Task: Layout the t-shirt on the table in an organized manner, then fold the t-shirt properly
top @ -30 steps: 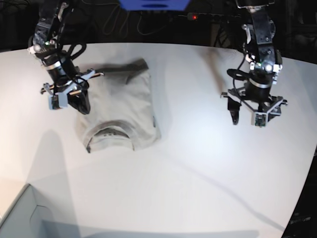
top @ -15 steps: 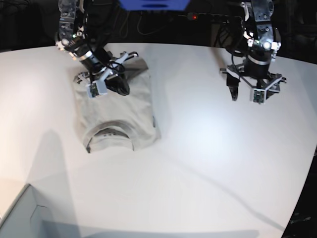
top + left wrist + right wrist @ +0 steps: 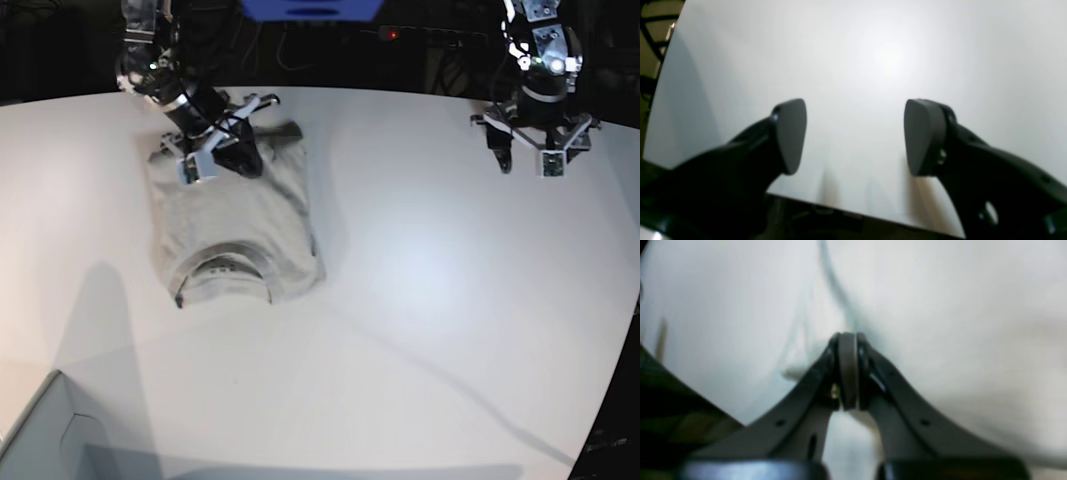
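— Right gripper (image 3: pixel 847 340): what is it doing?

— Its jaws are pressing together with nothing between them, tips hovering at the far end of the shirt (image 3: pixel 232 225), close over the fabric; whether they are touching it I cannot tell.

— And the shirt?

— It is lying folded into a compact rectangle on the table (image 3: pixel 420 300), collar facing the near edge, one dark fold sticking out at the far corner.

— Left gripper (image 3: pixel 855 136)?

— It is hanging well apart from the shirt, over bare table near the far edge, jaws standing wide and holding nothing.
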`<action>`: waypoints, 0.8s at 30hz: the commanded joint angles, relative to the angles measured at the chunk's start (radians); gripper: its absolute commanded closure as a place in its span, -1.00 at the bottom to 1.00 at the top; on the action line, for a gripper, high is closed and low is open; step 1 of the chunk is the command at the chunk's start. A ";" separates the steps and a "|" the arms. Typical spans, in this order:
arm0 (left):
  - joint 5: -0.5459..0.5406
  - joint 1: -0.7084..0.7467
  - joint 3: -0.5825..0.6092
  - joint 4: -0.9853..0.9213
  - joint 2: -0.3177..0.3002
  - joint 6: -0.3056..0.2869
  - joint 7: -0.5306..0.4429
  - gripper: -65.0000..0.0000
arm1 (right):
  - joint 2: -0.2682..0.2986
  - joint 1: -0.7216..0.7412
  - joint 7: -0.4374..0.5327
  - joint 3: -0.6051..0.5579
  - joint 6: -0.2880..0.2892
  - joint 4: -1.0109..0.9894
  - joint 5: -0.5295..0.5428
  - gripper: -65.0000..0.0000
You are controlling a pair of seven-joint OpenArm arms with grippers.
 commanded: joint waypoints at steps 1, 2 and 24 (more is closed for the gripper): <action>-0.006 0.004 -0.020 0.025 0.007 0.007 -0.024 -0.35 | 0.000 -0.019 0.028 -0.001 0.011 0.067 0.048 1.00; -0.006 0.004 -0.037 0.034 0.018 0.005 -0.024 -0.35 | 0.005 -0.042 0.028 -0.001 0.011 0.127 0.072 1.00; -0.003 0.380 -0.017 -0.193 0.111 0.005 -0.029 1.00 | 0.002 -0.433 -0.085 0.283 0.011 0.063 0.091 1.00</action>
